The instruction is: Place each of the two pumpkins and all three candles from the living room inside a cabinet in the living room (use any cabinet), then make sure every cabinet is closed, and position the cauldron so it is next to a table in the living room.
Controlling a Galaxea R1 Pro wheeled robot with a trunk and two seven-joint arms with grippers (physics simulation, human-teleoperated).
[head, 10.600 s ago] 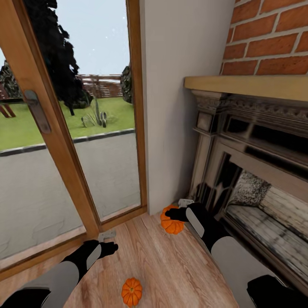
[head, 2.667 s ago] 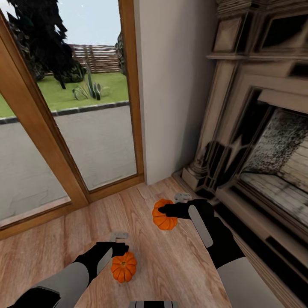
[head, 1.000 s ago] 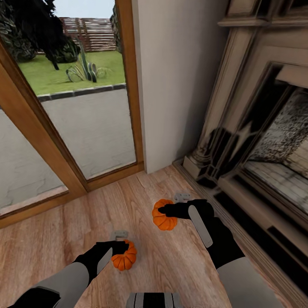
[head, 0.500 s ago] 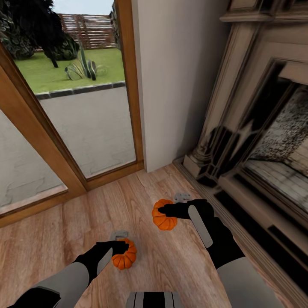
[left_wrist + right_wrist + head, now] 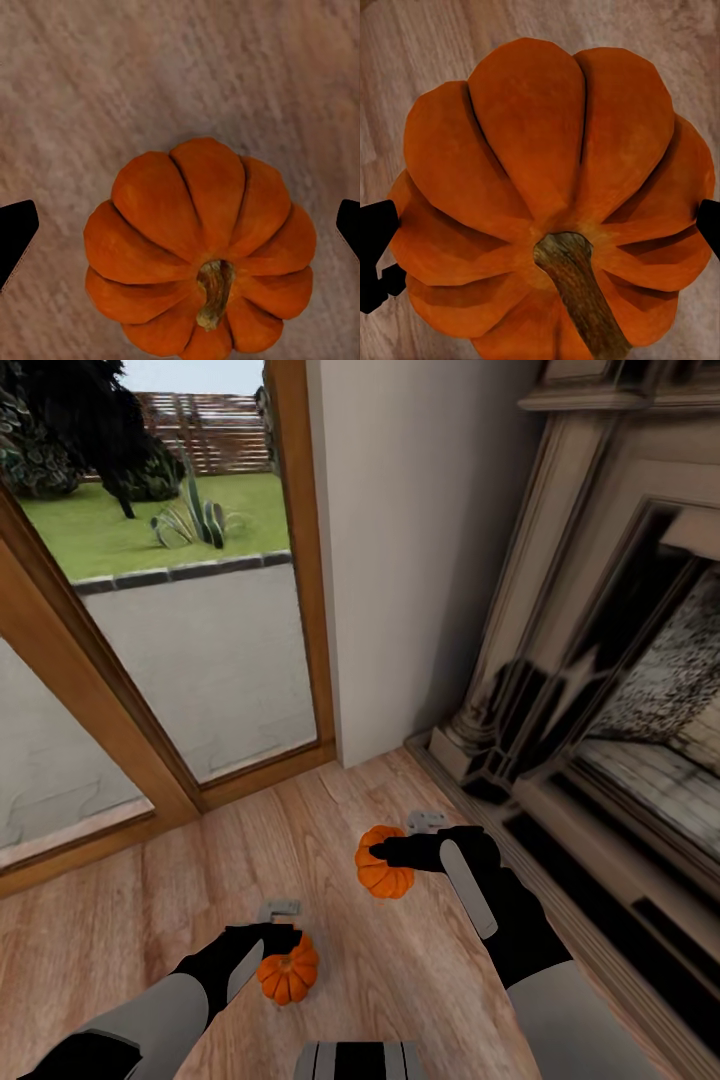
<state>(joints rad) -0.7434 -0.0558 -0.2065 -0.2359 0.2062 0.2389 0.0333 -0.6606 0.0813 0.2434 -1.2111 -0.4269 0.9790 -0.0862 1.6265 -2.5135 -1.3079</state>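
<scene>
Two orange ribbed pumpkins show over the wooden floor. My right gripper (image 5: 385,852) is shut on one pumpkin (image 5: 385,875), its fingertips (image 5: 375,247) pressing the pumpkin's (image 5: 547,172) sides with the stem toward the camera. The other pumpkin (image 5: 288,975) sits on the floor just under my left gripper (image 5: 275,938). In the left wrist view this pumpkin (image 5: 199,247) lies between the open fingertips (image 5: 15,232), with a gap on each side. The candles, cabinet and cauldron are out of view.
A dark ornate fireplace (image 5: 600,690) runs along the right, its base close to my right arm. A white wall corner (image 5: 400,560) stands ahead, with a wood-framed glass door (image 5: 150,660) to the left. The wooden floor (image 5: 120,920) stretches to the left.
Relative to the left gripper's fingers, the floor pumpkin shows slightly nearer to me than a second ago. The right gripper and its pumpkin have kept still.
</scene>
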